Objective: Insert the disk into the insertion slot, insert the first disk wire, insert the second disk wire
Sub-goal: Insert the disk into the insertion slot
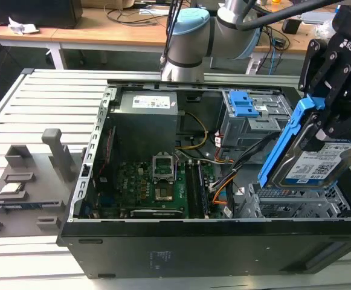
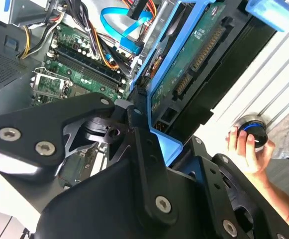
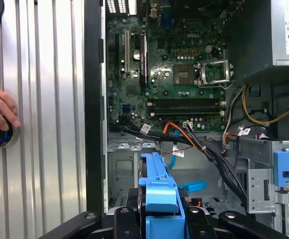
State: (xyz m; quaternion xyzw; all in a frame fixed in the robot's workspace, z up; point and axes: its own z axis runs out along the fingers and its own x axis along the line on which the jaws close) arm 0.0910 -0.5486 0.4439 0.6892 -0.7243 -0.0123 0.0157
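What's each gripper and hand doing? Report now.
Gripper: closed, holding the disk.
Person's hand: on a round black button.

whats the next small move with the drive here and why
Probably level the disk and ease it down into the insertion slot. In the exterior view the end effector grips the disk steeply tilted, with its lower end near the top of the slot and seemingly not yet seated. Straightening it first should keep it from catching on the slot's rim.
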